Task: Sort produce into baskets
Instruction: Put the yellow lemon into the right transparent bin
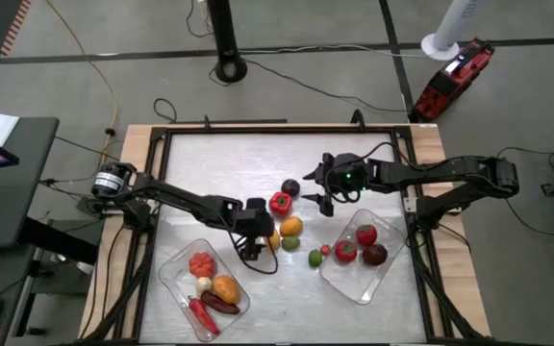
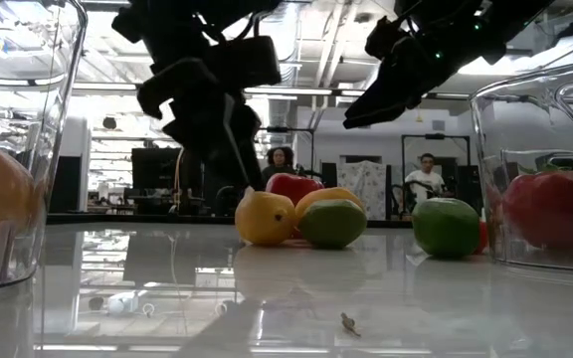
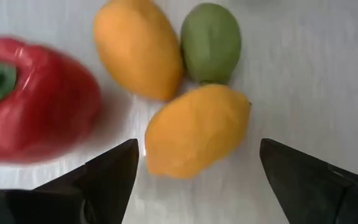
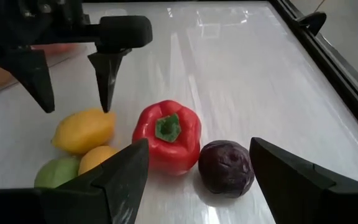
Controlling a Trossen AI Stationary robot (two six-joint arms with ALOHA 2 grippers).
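1. High view: the left hand is hovering over the cluster of loose produce at mid-desk, fingers spread wide and holding nothing.
2. Left wrist view: its fingers are straddling a lemon, not touching it; a second yellow fruit, a lime and a red pepper are lying just beside.
3. Right wrist view: the right hand is hanging wide open and empty near the pepper and a purple fruit.
4. Both baskets are sitting on the desk's near side: the left basket is holding several pieces, the right basket red and dark ones.
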